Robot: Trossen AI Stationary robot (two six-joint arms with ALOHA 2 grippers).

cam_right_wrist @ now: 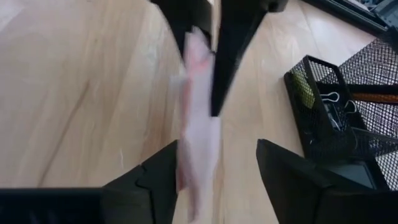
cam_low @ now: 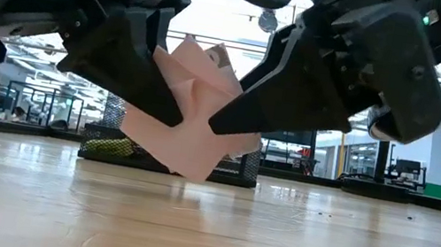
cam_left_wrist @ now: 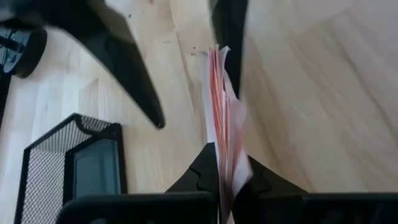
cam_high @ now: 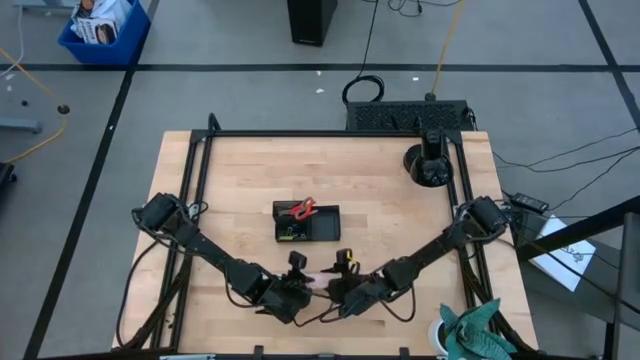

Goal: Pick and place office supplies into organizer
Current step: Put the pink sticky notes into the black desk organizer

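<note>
A pink sticky-note pad (cam_low: 195, 115) hangs above the table near its front edge, between my two grippers. My left gripper (cam_left_wrist: 221, 177) comes from the left and is shut on it. My right gripper (cam_right_wrist: 217, 177) comes from the right and is open, with the pad (cam_right_wrist: 198, 134) standing between its fingers, close to one of them. The black mesh organizer (cam_high: 318, 224) stands farther back at mid-table with red-handled scissors (cam_high: 303, 209) in it. My left gripper pinches the pad by one edge (cam_left_wrist: 219, 149) between its two fingers, which press on its flat faces. The fingers slant down from the table's left. The pad is lifted clear of the table and stands on edge, its sheets fanning apart at the free end (cam_left_wrist: 217, 68). My right gripper: the pad lies right beside one finger (cam_right_wrist: 163, 171); whether it touches, I cannot tell.
A round black stand base (cam_high: 428, 165) sits at the far right. A teal cloth (cam_high: 478, 328) lies at the near right corner. Binder clips (cam_right_wrist: 331, 107) and an orange pencil (cam_right_wrist: 373, 98) show in the organizer's compartments. Bare wood lies between the grippers and the organizer.
</note>
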